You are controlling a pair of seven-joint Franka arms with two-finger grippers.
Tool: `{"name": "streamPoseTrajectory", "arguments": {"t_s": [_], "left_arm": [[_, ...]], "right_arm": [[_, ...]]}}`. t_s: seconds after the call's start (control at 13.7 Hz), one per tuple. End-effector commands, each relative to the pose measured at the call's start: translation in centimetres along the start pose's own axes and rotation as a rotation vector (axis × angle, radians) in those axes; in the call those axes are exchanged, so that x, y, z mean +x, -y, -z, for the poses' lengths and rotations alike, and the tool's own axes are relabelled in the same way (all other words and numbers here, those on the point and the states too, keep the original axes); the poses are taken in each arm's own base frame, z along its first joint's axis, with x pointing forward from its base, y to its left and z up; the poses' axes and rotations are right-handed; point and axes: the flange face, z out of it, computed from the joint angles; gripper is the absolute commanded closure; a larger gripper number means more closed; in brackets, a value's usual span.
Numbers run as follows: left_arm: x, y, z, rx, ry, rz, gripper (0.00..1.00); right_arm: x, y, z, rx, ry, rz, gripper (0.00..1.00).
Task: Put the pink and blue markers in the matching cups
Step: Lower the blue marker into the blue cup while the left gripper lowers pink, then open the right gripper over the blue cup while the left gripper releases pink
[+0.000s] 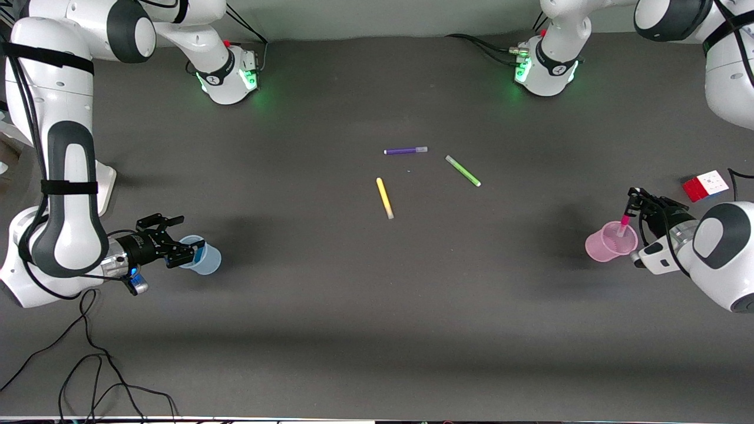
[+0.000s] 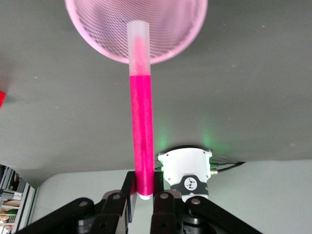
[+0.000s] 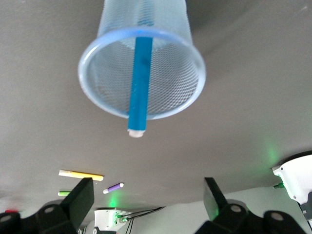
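Observation:
The pink marker (image 1: 624,224) stands almost upright in my left gripper (image 1: 631,206), which is shut on its upper end over the pink cup (image 1: 610,242) at the left arm's end of the table. In the left wrist view the marker (image 2: 142,126) runs from my left gripper (image 2: 144,189) down to its paler end inside the pink mesh cup (image 2: 180,39). The blue marker (image 3: 139,87) leans inside the pale blue cup (image 3: 194,58). My right gripper (image 3: 146,195) is open and empty just above it. In the front view my right gripper (image 1: 179,240) is beside the blue cup (image 1: 206,258).
A purple marker (image 1: 405,151), a green marker (image 1: 463,171) and a yellow marker (image 1: 384,198) lie mid-table. A colour cube (image 1: 705,185) sits near the left arm's end, farther from the front camera than the pink cup. Black cables (image 1: 88,365) trail near the front edge.

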Motion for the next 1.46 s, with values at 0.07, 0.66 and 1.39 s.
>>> {"name": "streamPoseTrajectory", "arguments": {"t_s": [0.07,0.66,1.39], "left_arm": [[1.9,0.4,-0.2,0.02,-0.011,0.004,0.94],[2.8,0.4,0.8,0.029,-0.106,0.004,0.0],[-6.7,-0.8,10.2,0.039,-0.327,0.163,0.0]], "right_arm": [[-7.0,0.7,5.1,-0.075,-0.163,0.103,0.0],[-18.9,-3.7,14.9,-0.134,-0.504,0.304,0.0],[-27.4,-9.6,12.7,-0.194,-0.769,0.6,0.0]]}}
